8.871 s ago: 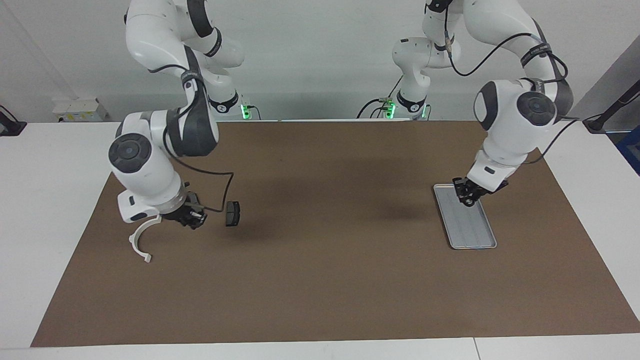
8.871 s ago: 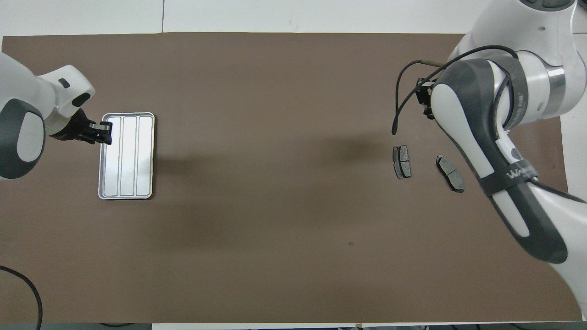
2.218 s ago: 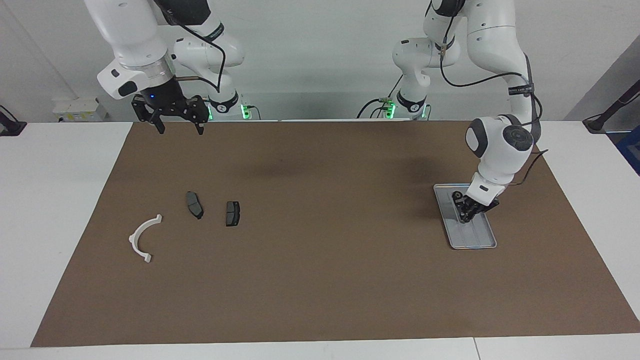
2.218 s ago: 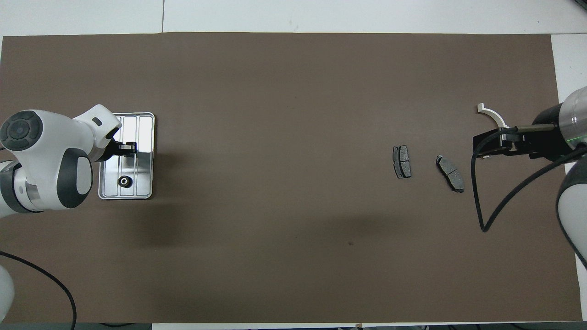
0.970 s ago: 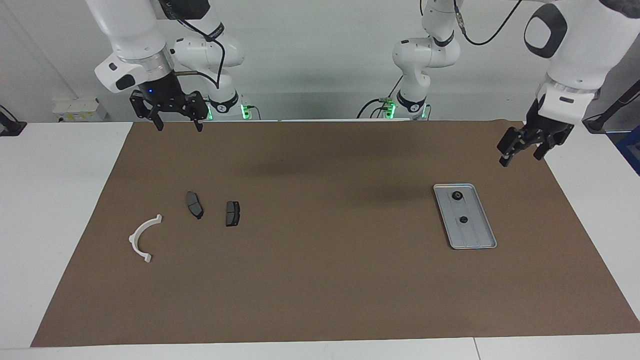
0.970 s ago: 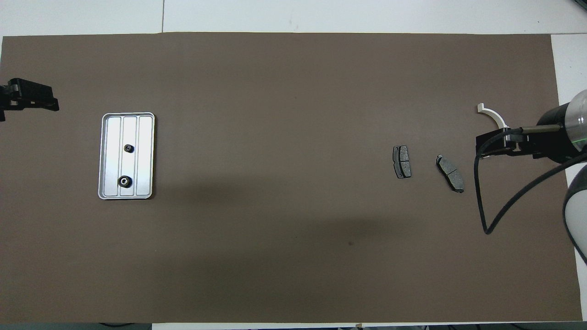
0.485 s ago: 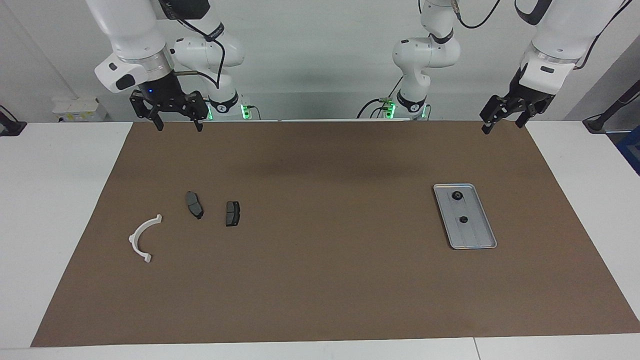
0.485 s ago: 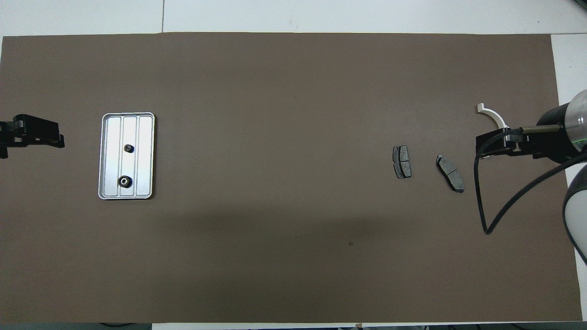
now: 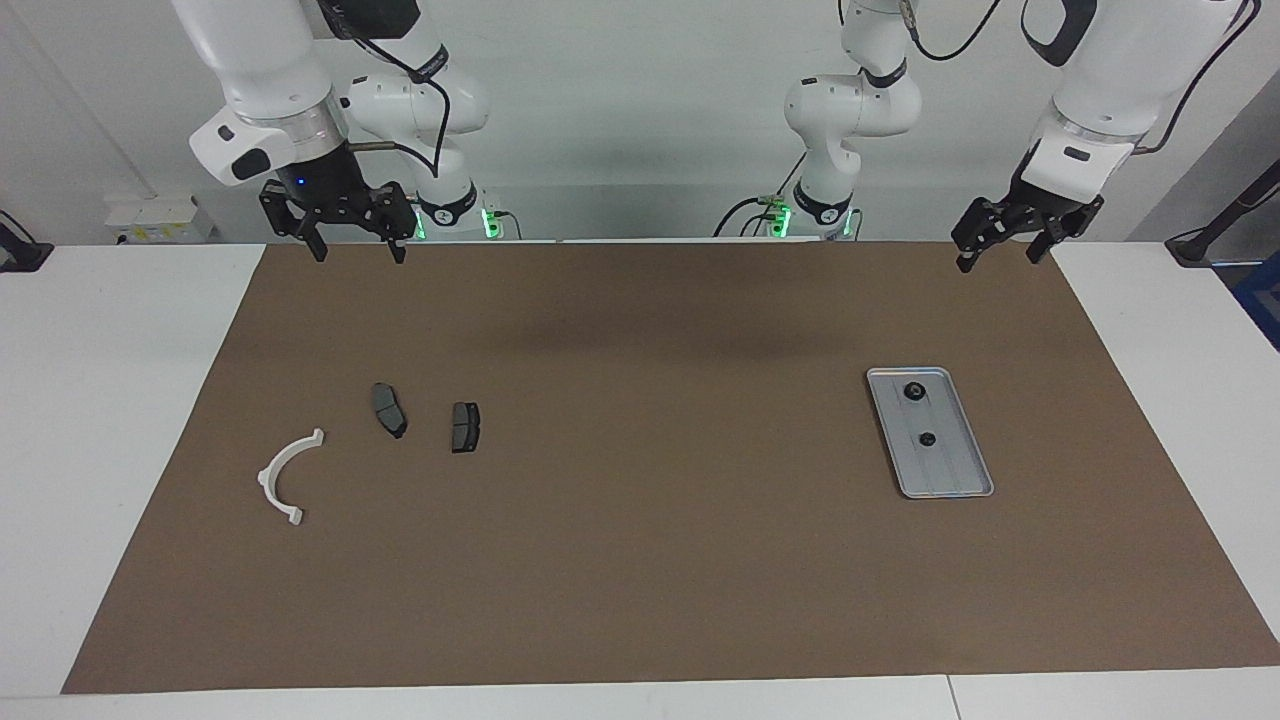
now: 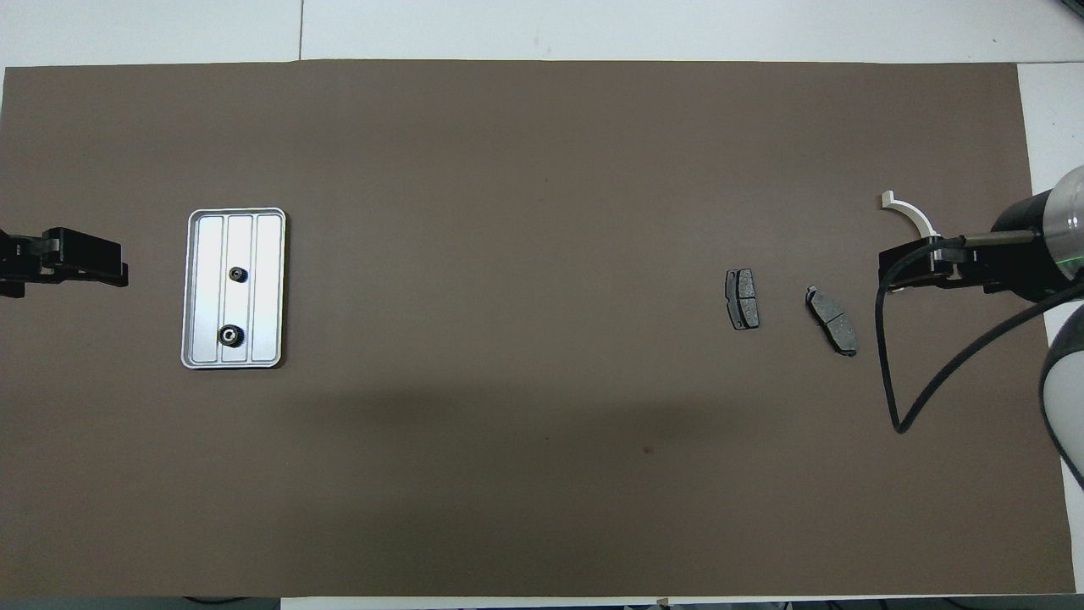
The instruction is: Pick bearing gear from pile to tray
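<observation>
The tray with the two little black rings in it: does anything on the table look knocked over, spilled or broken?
Nothing stands out. Both small black round rings lie inside the silver-grey metal tray; the two dark grey plates and the white semicircular bracket lie flat, apart.

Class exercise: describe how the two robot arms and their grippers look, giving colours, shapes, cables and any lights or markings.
Both arms are glossy white rounded segments with dark grey joint caps. Each ends in a black two-finger gripper: the left gripper and the right gripper. Black cables loop loosely along both arms. Green lights glow at both bases, and a small blue light shows above the right gripper.
</observation>
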You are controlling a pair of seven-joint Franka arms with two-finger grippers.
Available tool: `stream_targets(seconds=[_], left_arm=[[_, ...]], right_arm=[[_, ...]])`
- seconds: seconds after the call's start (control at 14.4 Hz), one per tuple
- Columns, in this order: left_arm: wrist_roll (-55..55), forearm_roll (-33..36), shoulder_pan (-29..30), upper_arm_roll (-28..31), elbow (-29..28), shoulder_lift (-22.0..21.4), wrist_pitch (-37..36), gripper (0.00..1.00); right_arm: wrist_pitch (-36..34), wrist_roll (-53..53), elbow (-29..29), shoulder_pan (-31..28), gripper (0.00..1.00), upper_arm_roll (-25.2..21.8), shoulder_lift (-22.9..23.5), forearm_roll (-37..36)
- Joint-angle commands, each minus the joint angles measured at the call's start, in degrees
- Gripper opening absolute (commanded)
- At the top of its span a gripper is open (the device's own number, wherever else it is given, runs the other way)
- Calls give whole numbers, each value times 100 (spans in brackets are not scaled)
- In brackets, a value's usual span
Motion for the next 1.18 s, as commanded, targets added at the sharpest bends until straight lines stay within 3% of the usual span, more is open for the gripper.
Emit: stream_targets(seconds=[0.0, 1.11], left_arm=[[68, -108, -152, 118, -262, -204, 48, 99], [86, -179, -213, 30, -253, -274, -101, 100]], right_arm=[[-24, 73, -39, -11, 100, -29, -71, 180], [-24, 64, -39, -29, 100, -38, -80, 180]])
